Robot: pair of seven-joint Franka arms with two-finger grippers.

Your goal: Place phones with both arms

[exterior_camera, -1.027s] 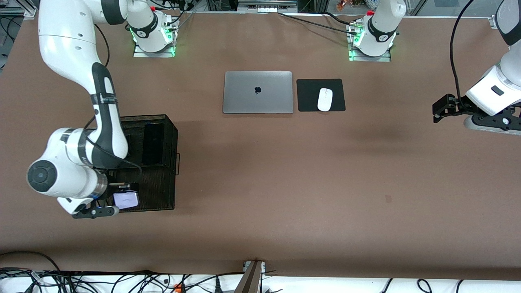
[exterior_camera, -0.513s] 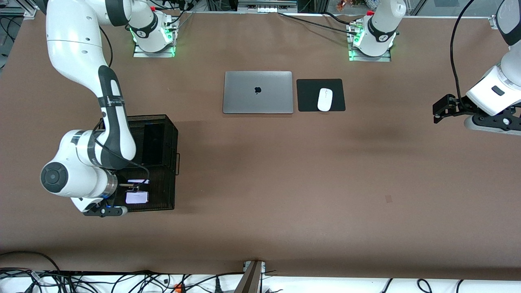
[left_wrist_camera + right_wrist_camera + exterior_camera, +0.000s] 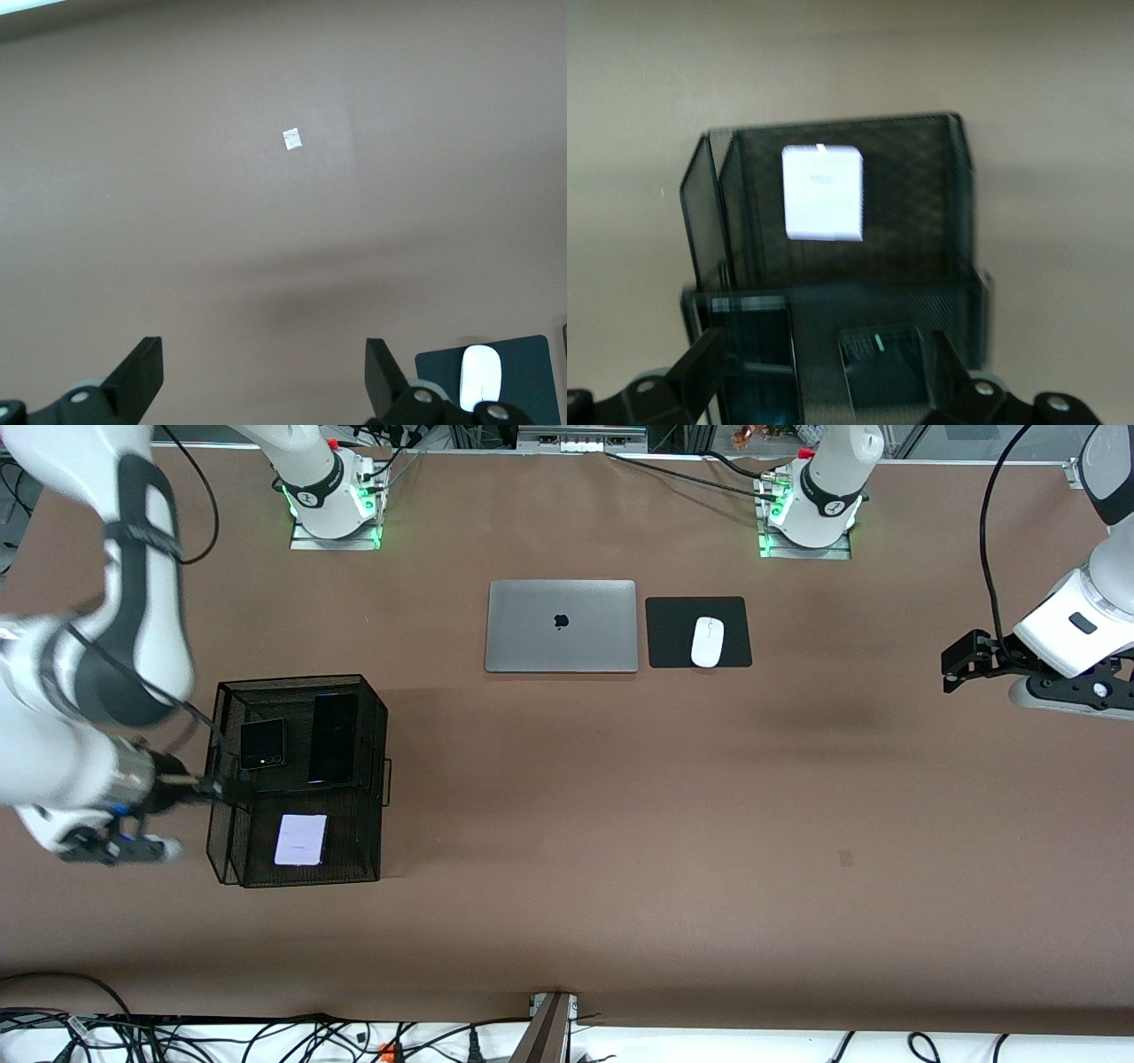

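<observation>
Moved: my right gripper (image 3: 208,788) has withdrawn, jaws open and empty, leaving the lilac-white phone (image 3: 300,840) in the mesh basket (image 3: 372,726).
Left gripper (image 3: 961,661): waiting, jaws open, empty.
Hidden: right wrist view blurred.

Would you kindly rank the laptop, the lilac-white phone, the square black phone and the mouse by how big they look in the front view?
Largest to smallest in the front view:
1. laptop
2. lilac-white phone
3. square black phone
4. mouse
The two phones look close in size, so that pair is unsure.
</observation>
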